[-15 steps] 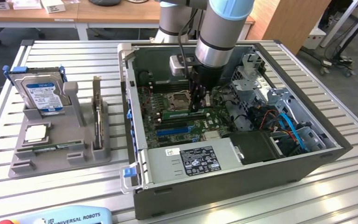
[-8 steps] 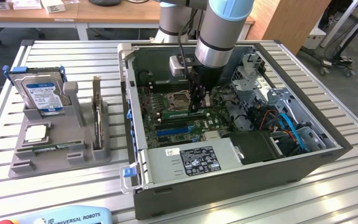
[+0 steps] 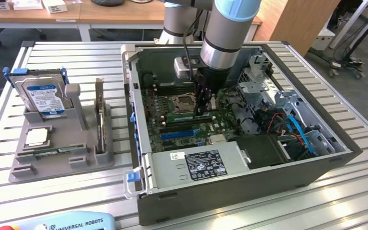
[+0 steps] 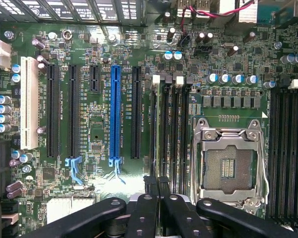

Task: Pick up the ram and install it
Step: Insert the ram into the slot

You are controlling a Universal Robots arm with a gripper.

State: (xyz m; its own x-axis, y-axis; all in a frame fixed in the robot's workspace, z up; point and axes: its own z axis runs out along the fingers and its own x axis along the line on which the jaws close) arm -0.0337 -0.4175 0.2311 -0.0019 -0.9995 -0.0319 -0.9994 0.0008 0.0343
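A thin green ram (image 3: 57, 151) lies flat in the front slot of the grey holder (image 3: 24, 168), at the exterior view's left. My gripper (image 3: 202, 110) is far from it, lowered inside the open computer case (image 3: 235, 187). It hangs just above the motherboard (image 4: 94, 134), beside the CPU socket (image 3: 184, 102). In the wrist view the two black fingers (image 4: 151, 188) press together, shut, over the black memory slots (image 4: 171, 124) next to the CPU socket (image 4: 228, 166). I cannot make out anything between the fingertips of the gripper (image 4: 157, 181).
The holder also carries a blue-labelled hard drive (image 3: 43, 96), an upright expansion card (image 3: 99, 115) and a small chip (image 3: 37, 137). Inside the case, the power supply (image 3: 200, 167), drive cage (image 3: 260, 81) and blue cables (image 3: 299, 132) crowd the motherboard. A blue expansion slot (image 4: 116, 114) lies nearby.
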